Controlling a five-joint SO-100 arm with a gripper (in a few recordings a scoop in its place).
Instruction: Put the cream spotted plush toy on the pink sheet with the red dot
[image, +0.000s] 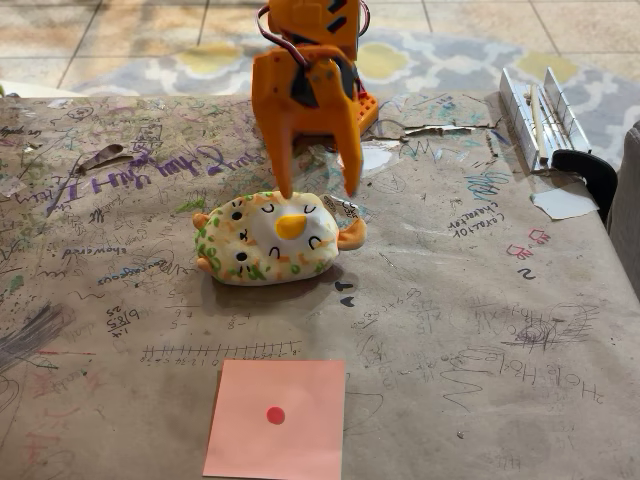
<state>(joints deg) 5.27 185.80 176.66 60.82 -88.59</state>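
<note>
Orange fingers (318, 190) spread, tips straddling the top rear of the cream spotted plush toy (272, 240), long axis 9-to-3 across the bench; pink sheet (277, 420) lies toward 6.

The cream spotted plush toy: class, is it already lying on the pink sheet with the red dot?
No. The cream spotted plush toy lies on the scribbled table paper below the open gripper, apart from the pink sheet with the red dot.
</note>
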